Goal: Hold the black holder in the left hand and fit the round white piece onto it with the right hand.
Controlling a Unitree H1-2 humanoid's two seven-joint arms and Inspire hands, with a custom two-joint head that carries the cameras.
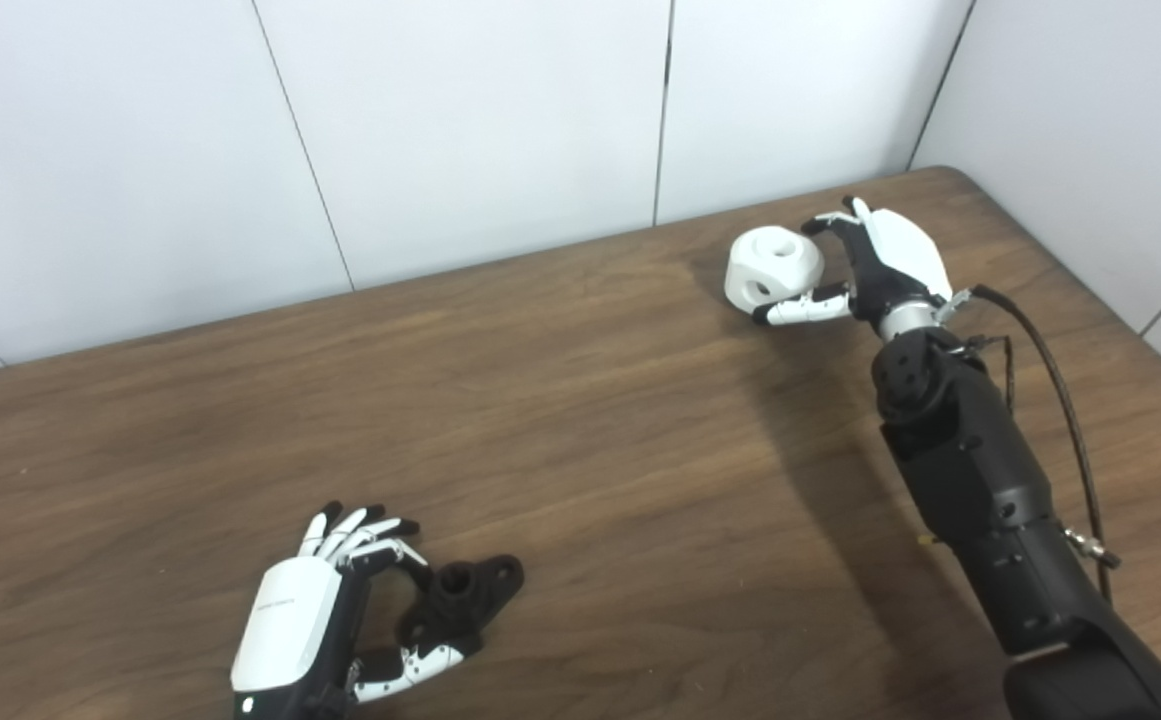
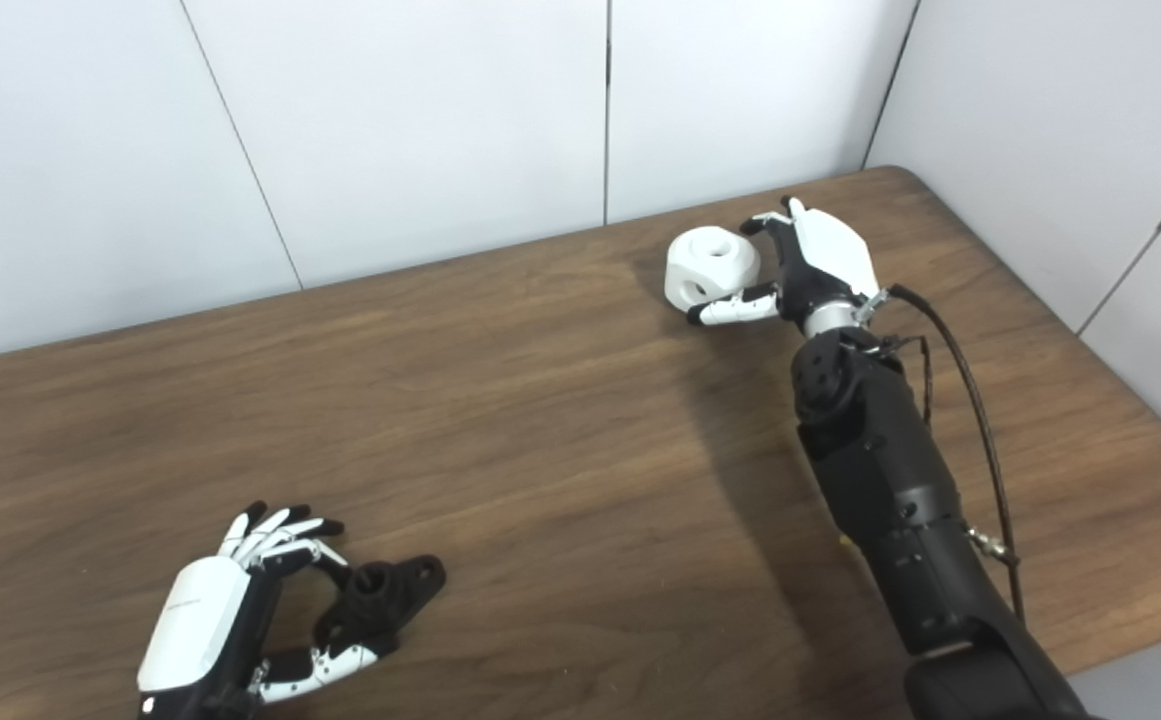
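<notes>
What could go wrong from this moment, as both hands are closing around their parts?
1. The right hand cups the round white piece only from one side, so it might roll or slip away.
2. The left hand is closed around the black holder, which lies flat on the table; the fingers could push it aside.

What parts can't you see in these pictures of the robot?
- Left hand: its palm faces away, and the wrist is cut off by the bottom edge, both views.
- Black holder: whether the fingers are truly gripping it is unclear.
- Round white piece: its far side, and whether it's lifted off the table.
- Right hand: its palm is hidden.
</notes>
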